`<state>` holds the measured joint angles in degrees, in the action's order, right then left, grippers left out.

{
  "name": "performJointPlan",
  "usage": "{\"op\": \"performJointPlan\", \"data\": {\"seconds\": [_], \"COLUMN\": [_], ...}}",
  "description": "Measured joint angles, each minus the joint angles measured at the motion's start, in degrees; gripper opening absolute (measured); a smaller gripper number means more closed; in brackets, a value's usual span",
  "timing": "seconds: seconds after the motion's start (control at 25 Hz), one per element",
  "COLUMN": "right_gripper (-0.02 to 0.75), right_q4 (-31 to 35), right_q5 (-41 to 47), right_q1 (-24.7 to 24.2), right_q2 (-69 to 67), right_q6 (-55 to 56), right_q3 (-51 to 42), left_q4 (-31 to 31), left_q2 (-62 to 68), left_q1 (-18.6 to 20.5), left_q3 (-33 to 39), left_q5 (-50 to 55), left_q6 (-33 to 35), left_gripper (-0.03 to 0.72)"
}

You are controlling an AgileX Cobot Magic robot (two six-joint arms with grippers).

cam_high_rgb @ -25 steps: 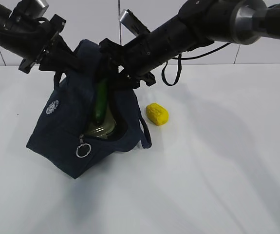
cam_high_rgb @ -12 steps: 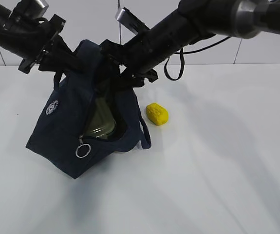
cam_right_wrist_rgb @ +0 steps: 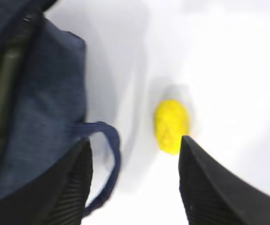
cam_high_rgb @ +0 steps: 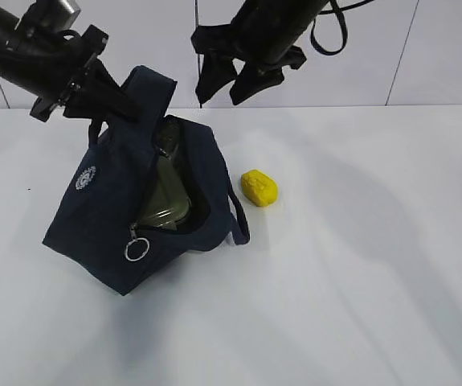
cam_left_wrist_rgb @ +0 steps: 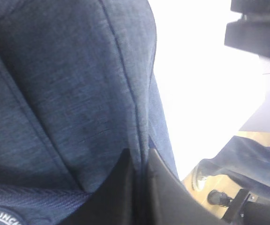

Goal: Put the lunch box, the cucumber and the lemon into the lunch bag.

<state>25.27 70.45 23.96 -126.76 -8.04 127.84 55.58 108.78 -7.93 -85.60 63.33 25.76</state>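
The navy lunch bag (cam_high_rgb: 110, 201) stands on the white table, its mouth held open. My left gripper (cam_high_rgb: 124, 103) is shut on the bag's top edge by a handle, and the left wrist view shows the jaws pinching navy fabric (cam_left_wrist_rgb: 140, 161). The lunch box (cam_high_rgb: 166, 205) with its sage-green lid lies inside the bag. The cucumber (cam_high_rgb: 169, 141) shows as a dark green end in the bag's mouth, and as a dark long shape (cam_right_wrist_rgb: 5, 79) in the right wrist view. My right gripper (cam_high_rgb: 231, 87) hangs open and empty above the bag. The lemon (cam_high_rgb: 259, 187) lies on the table right of the bag, ahead of my right gripper (cam_right_wrist_rgb: 135, 187).
A loose bag handle loop (cam_high_rgb: 239, 217) hangs toward the lemon, and also shows in the right wrist view (cam_right_wrist_rgb: 112, 154). The zipper's silver ring pull (cam_high_rgb: 137, 248) hangs at the front. A tiled wall stands behind the table.
My right gripper let go of the cucumber, which sank into the bag, then rose up out of the bag's mouth with its jaws open. The left arm has held still.
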Motion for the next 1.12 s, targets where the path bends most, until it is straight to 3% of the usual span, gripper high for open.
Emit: {"op": "performJointPlan", "data": {"seconds": [0.44, 0.84, 1.12], "right_gripper": [0.437, 0.448, 0.570], "right_q4": [-16.82, -19.83, -19.49], "right_q5": [0.65, 0.52, -2.11], "right_q1": [-0.66, -0.66, -0.66], "right_q2": [1.15, -1.10, -5.32], "right_q6": [1.01, 1.13, 1.23], "right_q3": [-2.09, -6.90, -7.00], "left_q4": [-3.04, -3.13, -3.13], "left_q2": [0.00, 0.00, 0.00], "left_q1": [0.00, 0.00, 0.00], "left_q3": [0.00, 0.00, 0.00], "left_q5": [0.00, 0.00, 0.00], "left_q6": [0.00, 0.00, 0.00], "left_gripper": [0.002, 0.002, 0.002]}}
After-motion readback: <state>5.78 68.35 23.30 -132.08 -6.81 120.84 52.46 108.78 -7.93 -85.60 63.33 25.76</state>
